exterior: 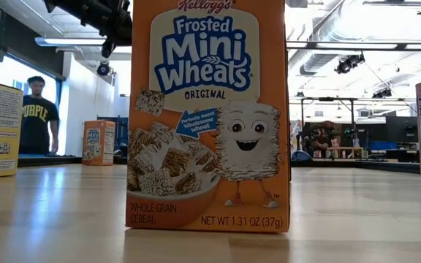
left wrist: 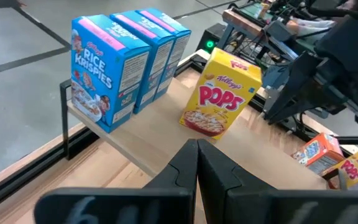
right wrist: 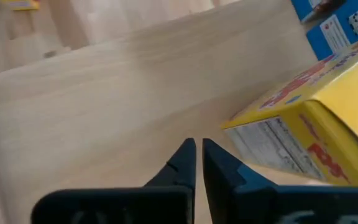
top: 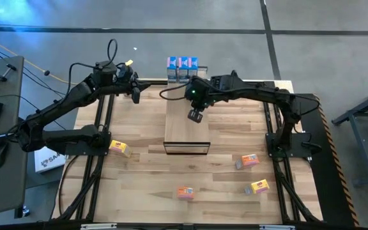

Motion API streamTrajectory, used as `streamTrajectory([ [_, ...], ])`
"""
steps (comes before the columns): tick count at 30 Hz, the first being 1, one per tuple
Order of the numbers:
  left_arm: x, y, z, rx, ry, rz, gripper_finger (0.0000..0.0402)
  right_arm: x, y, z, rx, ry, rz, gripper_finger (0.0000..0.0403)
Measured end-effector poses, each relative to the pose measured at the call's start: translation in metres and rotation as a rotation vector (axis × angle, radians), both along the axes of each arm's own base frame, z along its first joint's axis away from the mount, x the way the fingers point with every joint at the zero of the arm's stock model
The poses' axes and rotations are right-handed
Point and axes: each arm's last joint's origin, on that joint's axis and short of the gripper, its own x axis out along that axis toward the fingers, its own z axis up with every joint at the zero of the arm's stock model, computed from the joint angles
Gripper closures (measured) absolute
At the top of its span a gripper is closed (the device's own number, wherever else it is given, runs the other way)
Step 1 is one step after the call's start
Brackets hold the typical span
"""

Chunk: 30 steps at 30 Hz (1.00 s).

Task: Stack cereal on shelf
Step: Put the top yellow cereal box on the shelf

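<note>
Hovering over the shelf [top: 185, 128] with both pincers pinched together and nothing in them.

Right gripper [right wrist: 197, 163] has its fingers together, empty, with the yellow Pops box [right wrist: 328, 134] tilted just beside it on the shelf plank, not touching as far as I can tell. Past that box stand three blue Rice Krispies boxes [top: 183, 66] at the shelf's far end. Left gripper [left wrist: 196, 163] is likewise closed and empty, just left of the shelf near the back of the table [top: 145, 172]. Other cereal boxes lie scattered on the tabletop nearer the front.
</note>
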Motion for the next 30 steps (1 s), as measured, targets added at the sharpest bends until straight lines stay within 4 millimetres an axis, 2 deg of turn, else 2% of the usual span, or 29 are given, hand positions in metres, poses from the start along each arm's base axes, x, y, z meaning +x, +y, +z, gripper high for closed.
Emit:
streamTrajectory([
  [9, -0.001, 0.000, -0.001, -0.003, 0.013, 0.017, 0.0401, 0.007, -0.016, -0.016, -0.042, -0.063, -0.068, 0.0402],
  [16, -0.001, 0.000, -0.002, -0.007, 0.024, 0.029, 0.0401, 0.011, -0.028, -0.018, -0.067, -0.102, -0.100, 0.0403],
  [22, -0.001, 0.000, -0.002, -0.009, 0.023, 0.036, 0.0401, 0.012, -0.034, -0.021, -0.071, -0.097, -0.056, 0.0403],
  [27, -0.001, 0.000, -0.002, -0.012, 0.022, 0.037, 0.0402, 0.009, -0.026, -0.008, -0.028, -0.090, 0.021, 0.0403],
  [30, -0.001, 0.000, -0.002, -0.013, 0.022, 0.037, 0.0402, -0.001, -0.021, 0.005, -0.009, -0.021, 0.023, 0.0403],
])
